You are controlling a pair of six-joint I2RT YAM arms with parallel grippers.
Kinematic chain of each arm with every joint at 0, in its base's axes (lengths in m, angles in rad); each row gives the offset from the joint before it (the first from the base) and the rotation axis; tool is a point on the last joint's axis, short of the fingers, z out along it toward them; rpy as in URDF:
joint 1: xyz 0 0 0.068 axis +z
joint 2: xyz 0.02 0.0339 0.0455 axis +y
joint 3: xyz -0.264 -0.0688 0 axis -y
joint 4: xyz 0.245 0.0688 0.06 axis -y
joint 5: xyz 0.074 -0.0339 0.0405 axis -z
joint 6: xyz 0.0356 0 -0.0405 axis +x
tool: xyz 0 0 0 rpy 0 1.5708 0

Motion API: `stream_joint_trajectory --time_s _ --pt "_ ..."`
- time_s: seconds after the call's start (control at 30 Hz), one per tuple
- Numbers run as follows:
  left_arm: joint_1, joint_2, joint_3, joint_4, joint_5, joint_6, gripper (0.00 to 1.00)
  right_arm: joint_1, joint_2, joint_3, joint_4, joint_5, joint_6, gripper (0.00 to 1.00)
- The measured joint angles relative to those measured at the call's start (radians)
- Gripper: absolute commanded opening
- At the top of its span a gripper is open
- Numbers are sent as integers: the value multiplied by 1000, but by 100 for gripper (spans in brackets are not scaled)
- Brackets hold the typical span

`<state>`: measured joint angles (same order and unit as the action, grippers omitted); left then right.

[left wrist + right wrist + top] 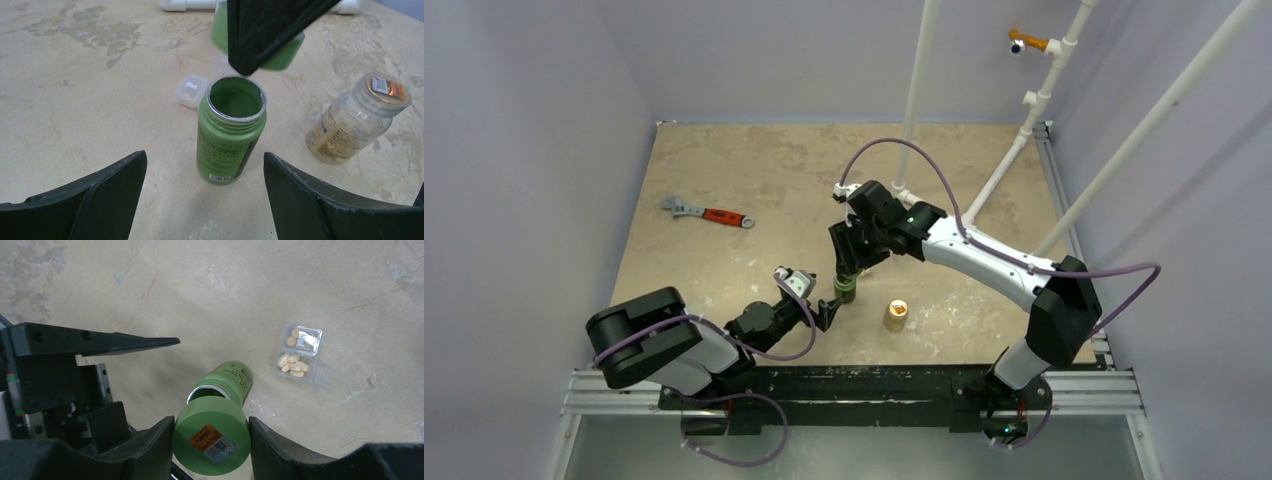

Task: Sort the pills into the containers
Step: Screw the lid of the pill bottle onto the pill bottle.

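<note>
A green bottle (pixel 232 130) stands open on the table, also in the top view (pixel 845 291) and the right wrist view (pixel 227 381). My right gripper (pixel 211 440) is shut on its green cap (pixel 211 442) and holds it just above the mouth; the cap also shows in the left wrist view (pixel 287 52). My left gripper (pixel 205 155) is open and empty, its jaws spread either side of the bottle, not touching it. The small clear case (pixel 299 355) lies open behind the bottle with several pale pills (pixel 291 364) inside; the left wrist view also shows the case (pixel 190 90).
A tan-orange bottle (pixel 357 117) with a foil top stands right of the green one, also in the top view (pixel 895 315). A red-handled wrench (pixel 707 213) lies at the left. White pipes (pixel 919 90) rise from the back of the table.
</note>
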<state>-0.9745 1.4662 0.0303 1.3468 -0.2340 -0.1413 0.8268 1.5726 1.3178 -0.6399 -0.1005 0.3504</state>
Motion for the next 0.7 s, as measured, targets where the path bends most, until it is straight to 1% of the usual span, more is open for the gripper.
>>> stream_joint_trajectory --time_s 0.27,0.43,0.5,0.7 --pt "0 -197 -13 -132 -51 -21 86 45 77 64 -60 57 -2 13" --pt "0 -353 -13 -278 -59 -23 85 71 113 111 -87 89 -2 12" --pt "0 -417 -11 -360 -58 -23 84 82 129 121 -95 100 -2 12" --pt "0 -562 -8 -571 -60 -23 84 99 158 127 -120 134 -2 12"
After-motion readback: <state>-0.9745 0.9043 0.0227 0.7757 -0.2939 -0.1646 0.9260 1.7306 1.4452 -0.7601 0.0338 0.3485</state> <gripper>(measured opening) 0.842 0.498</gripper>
